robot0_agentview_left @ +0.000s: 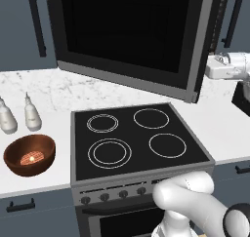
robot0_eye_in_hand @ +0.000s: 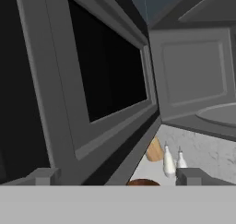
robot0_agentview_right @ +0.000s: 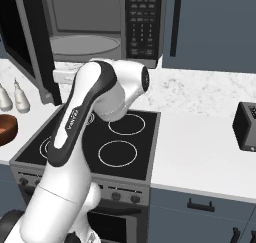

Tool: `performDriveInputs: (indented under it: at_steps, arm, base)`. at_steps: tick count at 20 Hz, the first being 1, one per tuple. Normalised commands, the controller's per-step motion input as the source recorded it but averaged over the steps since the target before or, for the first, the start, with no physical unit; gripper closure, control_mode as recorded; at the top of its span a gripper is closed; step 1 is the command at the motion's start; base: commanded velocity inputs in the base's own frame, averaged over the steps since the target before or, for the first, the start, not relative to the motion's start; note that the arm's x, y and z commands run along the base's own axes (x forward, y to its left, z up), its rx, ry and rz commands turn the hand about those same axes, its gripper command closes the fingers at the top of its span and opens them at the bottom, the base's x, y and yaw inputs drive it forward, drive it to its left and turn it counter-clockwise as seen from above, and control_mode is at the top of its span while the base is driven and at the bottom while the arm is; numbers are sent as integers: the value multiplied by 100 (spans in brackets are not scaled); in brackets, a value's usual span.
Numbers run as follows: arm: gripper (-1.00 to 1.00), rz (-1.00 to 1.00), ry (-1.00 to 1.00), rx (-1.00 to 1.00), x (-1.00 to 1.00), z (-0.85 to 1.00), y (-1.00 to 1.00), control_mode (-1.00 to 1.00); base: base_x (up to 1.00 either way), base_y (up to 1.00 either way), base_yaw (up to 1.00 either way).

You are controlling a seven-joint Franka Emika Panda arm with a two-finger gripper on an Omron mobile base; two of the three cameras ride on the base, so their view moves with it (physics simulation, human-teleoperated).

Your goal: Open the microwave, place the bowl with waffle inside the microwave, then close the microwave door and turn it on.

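The microwave [robot0_agentview_right: 142, 22] stands open, showing its grey inside and round turntable [robot0_agentview_right: 85, 44]. The microwave door [robot0_agentview_left: 127, 33] is swung far out over the stove. In the hand view the door's inner side and dark window [robot0_eye_in_hand: 110, 75] are at the left, and the cavity [robot0_eye_in_hand: 193, 75] is at the right. My gripper [robot0_eye_in_hand: 117, 177] is open beside the door's free edge, its fingertips [robot0_eye_in_hand: 44, 176] wide apart with nothing between them. My hand [robot0_agentview_left: 222, 67] shows at the door's right edge. The bowl with waffle [robot0_agentview_left: 29, 154] sits on the counter left of the stove.
Two small white bottles [robot0_agentview_left: 32, 114] stand behind the bowl. The black stove [robot0_agentview_left: 136, 138] with ring burners lies under the open door. A dark toaster [robot0_agentview_right: 246, 126] sits on the right counter. A small brown object [robot0_eye_in_hand: 154, 150] lies near the bottles.
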Motion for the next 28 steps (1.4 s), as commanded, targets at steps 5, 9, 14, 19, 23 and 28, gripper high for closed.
performDriveInputs:
  at_steps: [5, 9, 14, 19, 23, 28]
  arm:
    - [-100, 1, 0, 0, -9, 0, 80, -100]
    - [-100, 8, 3, 0, -46, 0, 92, -100]
    - [-100, 7, 6, -2, -35, 0, 100, -100]
    - [-100, 0, 7, -3, -10, 0, 100, -100]
    - [-100, 0, 1, -2, -7, 0, 97, -100]
    - [-100, 0, 0, -3, 0, 0, 83, -100]
  base:
    - [0, 0, 0]
    - [0, 0, 0]
    - [0, 0, 0]
    - [0, 0, 0]
    - [0, 0, 0]
    - [0, 0, 0]
